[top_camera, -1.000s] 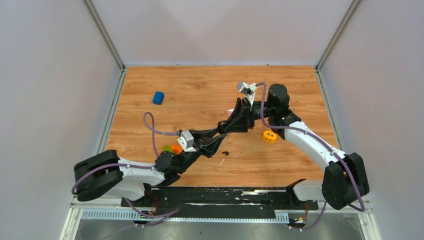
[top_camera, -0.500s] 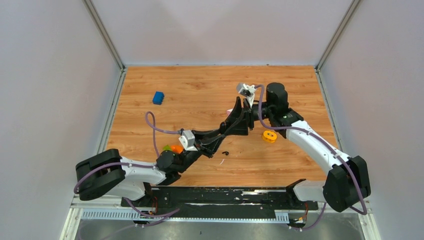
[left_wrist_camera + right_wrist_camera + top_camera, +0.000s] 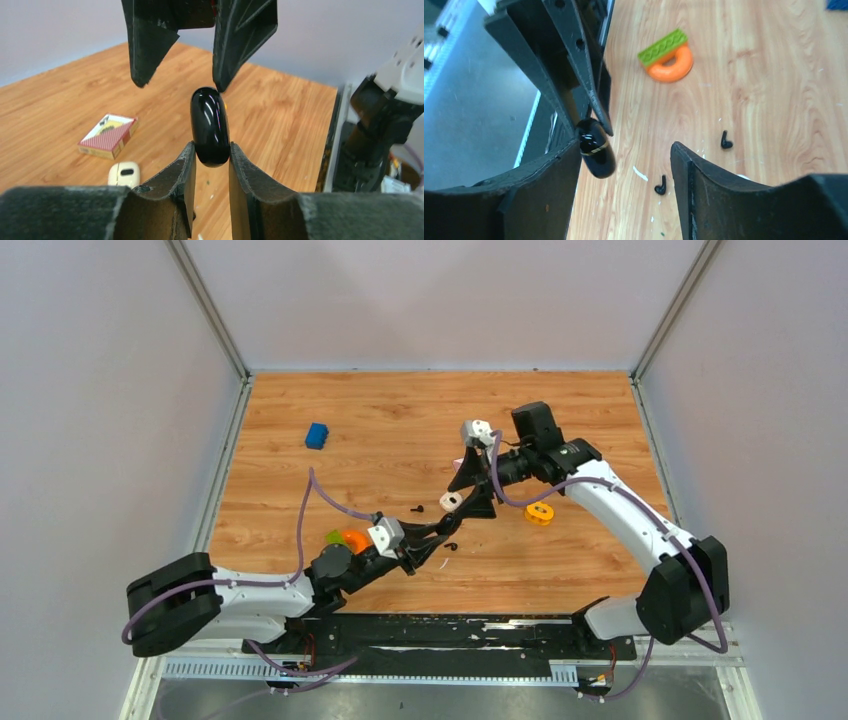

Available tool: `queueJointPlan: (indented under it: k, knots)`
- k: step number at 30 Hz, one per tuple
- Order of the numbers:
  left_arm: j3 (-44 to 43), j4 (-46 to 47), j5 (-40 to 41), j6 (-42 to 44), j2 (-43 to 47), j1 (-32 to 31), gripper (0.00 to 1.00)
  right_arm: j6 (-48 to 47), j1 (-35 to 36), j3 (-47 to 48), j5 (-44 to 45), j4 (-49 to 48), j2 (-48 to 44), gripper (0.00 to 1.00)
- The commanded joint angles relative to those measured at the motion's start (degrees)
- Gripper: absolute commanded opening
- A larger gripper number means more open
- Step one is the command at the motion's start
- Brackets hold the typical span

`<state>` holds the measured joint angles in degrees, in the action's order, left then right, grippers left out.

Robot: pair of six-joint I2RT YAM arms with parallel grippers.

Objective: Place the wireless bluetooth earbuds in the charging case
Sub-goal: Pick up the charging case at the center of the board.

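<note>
Now the two arms are still close together. Half a second ago their grippers met over the middle of the table; they are still there, the left gripper (image 3: 210, 150) holding the charging case (image 3: 210, 125). Its jaws are clenched on one end of the case, a glossy black oval. The right gripper (image 3: 625, 147) has let go, and its fingers are spread wide just beyond the case's free end. This reads as an unfinished handover, with the right gripper still close to the case.

Both buds lie on the wooden table (image 3: 600, 410), outside the case. The first earbud (image 3: 725, 141) has come into sight where the arms covered it before. The second earbud (image 3: 661, 186) lies near it, closer to the near edge, unmoved. Farther off sits an orange ring (image 3: 671, 65) with a green block (image 3: 659, 47) against it.

The case appears shut, a thin gold line its only visible seam, so it probably needs opening first. Whether a right fingertip touches the case cannot be told. The buds are too small to show which has the pale tip, and from overhead the case is lost among the black fingers
</note>
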<state>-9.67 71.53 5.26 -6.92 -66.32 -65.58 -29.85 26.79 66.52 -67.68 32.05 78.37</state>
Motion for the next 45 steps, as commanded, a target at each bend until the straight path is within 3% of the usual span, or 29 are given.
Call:
queueJointPlan:
  k: [1,11,27,37,41,42,45]
  knots:
    - [-4.70,-18.89,-4.73,5.64,2.85,0.04,0.00,-21.01,2.96,1.85,5.45,15.41,4.04,0.63]
    - [-5.78,-22.18,-12.01,9.11,-4.68,0.10,0.00,-30.86,8.63,-2.35,11.39,16.72,5.39,0.59]
    - [-4.88,-24.00,-10.57,10.63,-0.98,0.04,0.00,-33.15,12.15,-2.71,18.38,18.65,10.22,0.54]
    - [-4.83,-24.42,-9.62,10.85,-0.51,0.05,0.00,-32.50,12.55,-2.10,18.85,19.35,10.91,0.39]
    - [-4.81,-24.42,-8.98,10.91,-0.22,0.06,0.00,-32.43,12.87,-1.71,18.59,20.06,11.48,0.26]
    - [-4.75,-24.42,-8.84,10.93,-0.28,0.10,0.01,-32.44,12.85,-1.40,18.18,20.35,11.68,0.23]
    - [-4.55,-24.06,-7.17,10.67,-0.12,0.09,0.26,-31.77,12.74,-0.20,16.68,21.27,11.81,0.18]
